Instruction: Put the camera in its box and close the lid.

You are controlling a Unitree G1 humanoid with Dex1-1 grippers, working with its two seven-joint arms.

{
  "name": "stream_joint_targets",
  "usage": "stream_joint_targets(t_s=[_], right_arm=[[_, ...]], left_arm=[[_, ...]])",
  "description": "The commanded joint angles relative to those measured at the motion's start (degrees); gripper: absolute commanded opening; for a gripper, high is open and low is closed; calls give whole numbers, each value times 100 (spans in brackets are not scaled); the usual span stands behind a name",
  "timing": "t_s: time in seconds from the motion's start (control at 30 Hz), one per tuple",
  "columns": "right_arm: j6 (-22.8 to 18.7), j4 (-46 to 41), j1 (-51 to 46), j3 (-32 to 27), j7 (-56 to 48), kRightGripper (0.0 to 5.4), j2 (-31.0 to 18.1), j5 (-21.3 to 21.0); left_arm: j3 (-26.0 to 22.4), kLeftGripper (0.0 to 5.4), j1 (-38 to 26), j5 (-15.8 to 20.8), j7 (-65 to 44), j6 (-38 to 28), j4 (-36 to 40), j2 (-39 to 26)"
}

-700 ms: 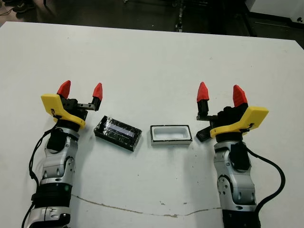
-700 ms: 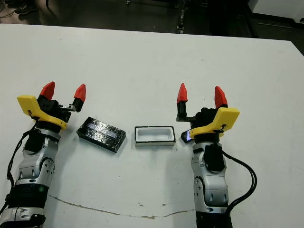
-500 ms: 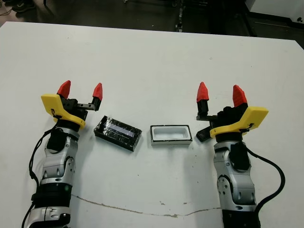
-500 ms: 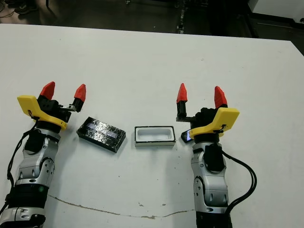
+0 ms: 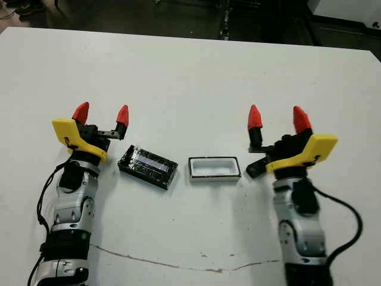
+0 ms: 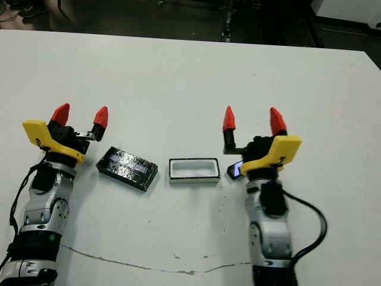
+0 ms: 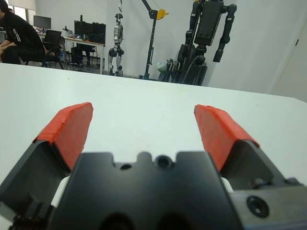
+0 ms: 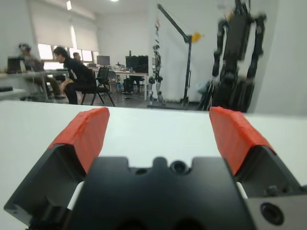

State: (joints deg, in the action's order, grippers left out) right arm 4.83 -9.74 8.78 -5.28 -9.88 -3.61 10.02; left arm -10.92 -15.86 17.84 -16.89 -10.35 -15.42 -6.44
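The box (image 5: 214, 168), a small white-lined tray, lies open in the middle of the table. Left of it lies the lid (image 5: 148, 166), black with a pale strip, turned at a slant. The camera (image 6: 234, 169) is a small dark device just right of the box, mostly hidden under my right gripper's body. My right gripper (image 5: 277, 117) stands open above it, holding nothing. My left gripper (image 5: 101, 113) stands open just left of the lid, also holding nothing. Both wrist views show only open fingers (image 7: 72, 127) (image 8: 86, 132) over bare table.
A thin crack line (image 5: 178, 262) runs across the table near its front edge. The table's far edge (image 5: 190, 37) borders a dark floor. Beyond the table, the wrist views show seated people (image 8: 76, 76) and standing robots (image 7: 211, 33).
My right forearm has shifted slightly to the right, its gripper staying almost in place. The left arm, lid, box and camera have not moved.
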Motion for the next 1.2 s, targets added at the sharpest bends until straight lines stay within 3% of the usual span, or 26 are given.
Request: stream_joint_targets(t_s=[0.03, 0.2, 0.37, 0.57, 0.83, 0.9, 1.03, 1.2], right_arm=[[-198, 285, 551, -325, -739, 537, -966, 231], [-950, 859, 1472, -579, -2029, 537, -2175, 884], [-1253, 1510, 2210, -360, -3238, 537, -3167, 814], [-1251, 2058, 2968, 201, -4406, 537, -3874, 440], [-941, 3318, 4227, 1394, -6401, 537, -4298, -393], [-908, 3507, 4484, 1679, -6915, 537, -4293, -558], [-432, 3887, 4887, 2192, -7803, 537, -4203, -913], [-378, 4018, 5158, 2757, -8259, 537, -4133, -1266]], left_arm=[[-12, 540, 55, -10, -9, -26, -41, 20], [12, 540, 64, -53, 1, -83, -60, 34], [9, 540, 59, -57, 18, -87, -69, 43], [-11, 540, 64, -33, 39, -54, -30, 52], [-12, 540, 28, -59, 7, -84, -100, 17], [-12, 540, 21, -50, 16, -43, -95, 15], [0, 540, 11, -111, 35, -97, -128, 1], [-7, 540, -12, -111, 35, -98, -166, 2]])
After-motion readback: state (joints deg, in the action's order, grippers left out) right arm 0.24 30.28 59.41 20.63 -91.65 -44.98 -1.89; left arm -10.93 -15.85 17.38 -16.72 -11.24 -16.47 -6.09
